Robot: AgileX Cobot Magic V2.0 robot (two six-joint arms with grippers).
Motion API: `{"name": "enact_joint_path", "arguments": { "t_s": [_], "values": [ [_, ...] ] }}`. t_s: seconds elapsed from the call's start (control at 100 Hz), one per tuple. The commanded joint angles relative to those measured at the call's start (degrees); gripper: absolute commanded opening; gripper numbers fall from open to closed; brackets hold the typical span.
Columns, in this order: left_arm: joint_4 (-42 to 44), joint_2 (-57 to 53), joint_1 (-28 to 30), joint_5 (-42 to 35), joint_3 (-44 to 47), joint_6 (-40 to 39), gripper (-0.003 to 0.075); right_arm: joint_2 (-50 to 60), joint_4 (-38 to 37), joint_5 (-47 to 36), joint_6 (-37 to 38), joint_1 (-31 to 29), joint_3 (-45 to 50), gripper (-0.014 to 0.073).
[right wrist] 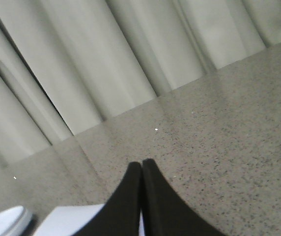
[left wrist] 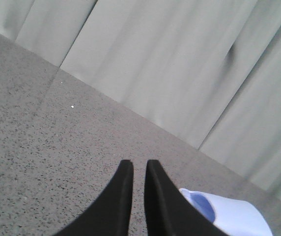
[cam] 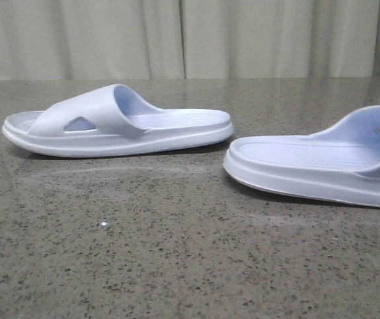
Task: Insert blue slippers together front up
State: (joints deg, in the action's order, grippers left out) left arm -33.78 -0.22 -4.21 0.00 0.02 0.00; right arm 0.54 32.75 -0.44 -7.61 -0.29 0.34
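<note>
Two blue slippers lie sole-down on the speckled stone table (cam: 177, 252), side-on to the front view. The left slipper (cam: 117, 123) shows whole, with a triangular hole in its strap. The right slipper (cam: 309, 166) is cut off by the frame's right edge. Neither gripper shows in the front view. My left gripper (left wrist: 139, 164) has its black fingers almost together with a thin slit and nothing between them; a slipper end (left wrist: 234, 216) lies beside it. My right gripper (right wrist: 141, 164) is shut, tips touching, above a slipper (right wrist: 67, 221); another pale slipper end (right wrist: 3, 219) lies farther off.
A pale pleated curtain (cam: 190, 40) hangs along the table's far edge, also seen in both wrist views. Bare stone table lies in front of the slippers and between them.
</note>
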Motion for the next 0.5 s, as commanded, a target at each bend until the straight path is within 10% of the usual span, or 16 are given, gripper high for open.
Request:
{"name": "enact_joint_path", "arguments": {
  "t_s": [0.0, 0.26, 0.49],
  "values": [
    [-2.3, -1.1, -0.3, -1.7, -3.0, 0.0, 0.0015, 0.1, 2.7, -2.0, -0.8, -0.1, -3.9, -0.0079],
    [17.4, 15.3, -0.3, 14.0, -22.2, 0.0, 0.0015, -17.6, 1.3, 6.7, -7.7, -0.1, -17.3, -0.0078],
    [25.5, 35.2, -0.3, 34.6, -41.2, 0.0, 0.0015, -41.3, -7.2, 31.3, -7.7, -0.2, -36.0, -0.0078]
  ]
}}
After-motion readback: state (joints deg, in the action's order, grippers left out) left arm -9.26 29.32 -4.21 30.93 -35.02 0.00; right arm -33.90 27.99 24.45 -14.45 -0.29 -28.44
